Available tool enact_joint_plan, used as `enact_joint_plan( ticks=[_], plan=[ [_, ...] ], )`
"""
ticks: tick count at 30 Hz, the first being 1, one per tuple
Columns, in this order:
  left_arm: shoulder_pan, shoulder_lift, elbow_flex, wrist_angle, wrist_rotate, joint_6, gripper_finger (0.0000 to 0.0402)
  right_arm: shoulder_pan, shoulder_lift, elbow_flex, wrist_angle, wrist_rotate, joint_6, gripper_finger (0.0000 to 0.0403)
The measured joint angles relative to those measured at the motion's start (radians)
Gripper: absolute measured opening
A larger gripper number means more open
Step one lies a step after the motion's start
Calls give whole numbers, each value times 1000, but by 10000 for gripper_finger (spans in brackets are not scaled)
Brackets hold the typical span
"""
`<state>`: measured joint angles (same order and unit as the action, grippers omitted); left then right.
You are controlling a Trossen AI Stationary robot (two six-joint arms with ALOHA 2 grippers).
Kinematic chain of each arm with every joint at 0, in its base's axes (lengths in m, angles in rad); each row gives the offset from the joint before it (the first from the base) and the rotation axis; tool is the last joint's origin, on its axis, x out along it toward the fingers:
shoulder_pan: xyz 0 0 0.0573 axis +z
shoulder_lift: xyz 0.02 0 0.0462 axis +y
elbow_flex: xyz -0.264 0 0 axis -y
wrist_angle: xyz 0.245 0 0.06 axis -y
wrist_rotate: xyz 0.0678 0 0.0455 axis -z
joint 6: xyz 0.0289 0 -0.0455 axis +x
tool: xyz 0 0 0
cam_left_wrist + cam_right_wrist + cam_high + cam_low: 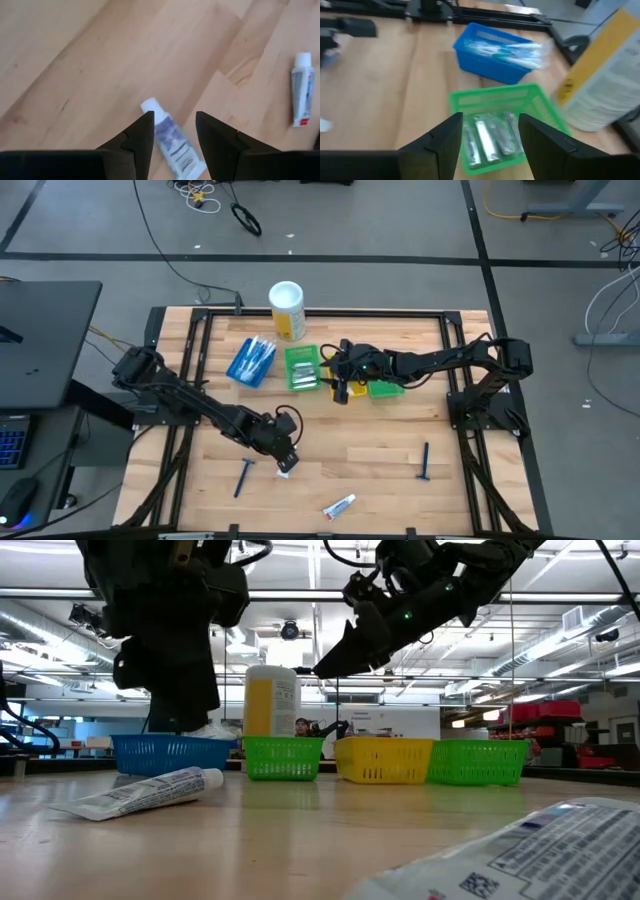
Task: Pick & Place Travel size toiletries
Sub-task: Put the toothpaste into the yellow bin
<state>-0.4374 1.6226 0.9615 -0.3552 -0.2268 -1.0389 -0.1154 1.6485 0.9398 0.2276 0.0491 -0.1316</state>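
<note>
So most stuff's already binned, left gripper (172, 135) fingers spread over a toothpaste tube (172, 142), right gripper (490, 135) released above a green bin (465, 97), two razors (424, 461) left.

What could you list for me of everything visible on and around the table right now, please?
Toothpaste tubes: two white; one between the left gripper's fingers, one near the front edge.
Razors: two dark blue, front left and front right.
Blue bin: one, holding white-and-teal toothbrushes, back left.
Green bins: two; one holding silver tubes, beside the blue bin, one right of the yellow bin.
Yellow bin: one, under the right arm.
Canister: one, white and yellow, back edge.
Left gripper: open, low over the table, straddling a tube.
Right gripper: open, above a green bin.
</note>
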Motion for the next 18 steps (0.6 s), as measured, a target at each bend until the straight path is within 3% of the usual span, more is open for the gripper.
enact_joint_plan(
  ticks=[5,9,18],
  plan=[
    [-7,15,0,28,-39,-61,153,4,0,0,-13,-78,50,204],
    [-20,36,2,37,-44,-58,162,16,0,0,-59,-51,44,204],
    [-30,129,0,-3,-43,-89,223,23,0,-6,-61,-19,37,204]
  ],
)
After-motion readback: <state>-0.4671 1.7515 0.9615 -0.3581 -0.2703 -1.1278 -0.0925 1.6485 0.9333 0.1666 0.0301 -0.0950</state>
